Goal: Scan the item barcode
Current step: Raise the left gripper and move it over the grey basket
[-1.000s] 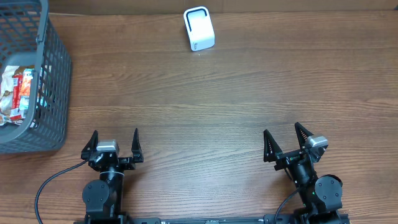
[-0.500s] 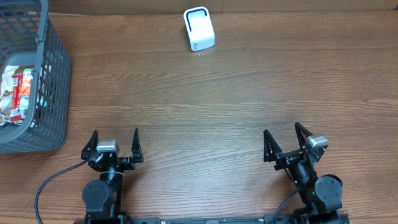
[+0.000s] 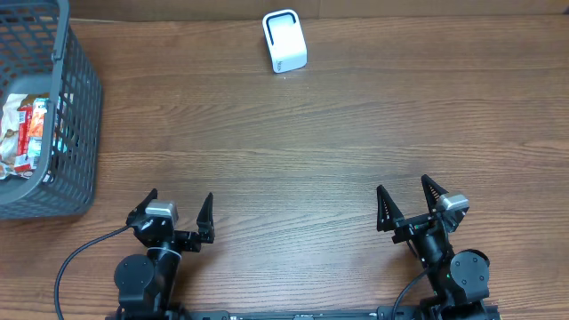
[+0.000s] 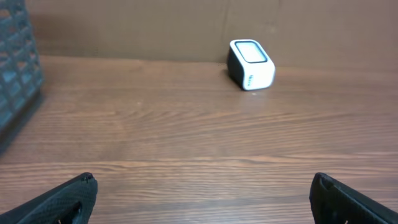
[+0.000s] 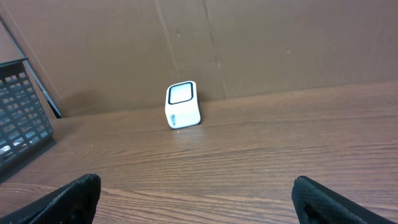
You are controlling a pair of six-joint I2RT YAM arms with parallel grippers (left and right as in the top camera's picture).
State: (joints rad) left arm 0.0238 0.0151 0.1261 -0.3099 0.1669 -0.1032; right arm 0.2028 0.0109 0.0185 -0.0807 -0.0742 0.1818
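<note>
The white barcode scanner [image 3: 284, 42] stands upright at the far middle of the wooden table, and shows in the left wrist view [image 4: 251, 64] and the right wrist view [image 5: 183, 104]. Crumpled red-and-white packaged items [image 3: 25, 133] lie inside the grey basket [image 3: 76, 133] at the far left; no barcode shows on them. My left gripper [image 3: 180, 196] [image 4: 202, 180] is open near the front edge, with nothing between its fingers. My right gripper [image 3: 402, 185] [image 5: 196, 180] is open and empty too, at the front right.
The basket's mesh wall [image 4: 15, 62] [image 5: 18, 118] rises at the left of both wrist views. A brown cardboard wall [image 5: 280, 43] closes off the table's far side behind the scanner. A black cable [image 3: 76, 258] curls beside the left arm's base.
My left gripper has shifted a little to the right and turned slightly. The right arm has not moved.
</note>
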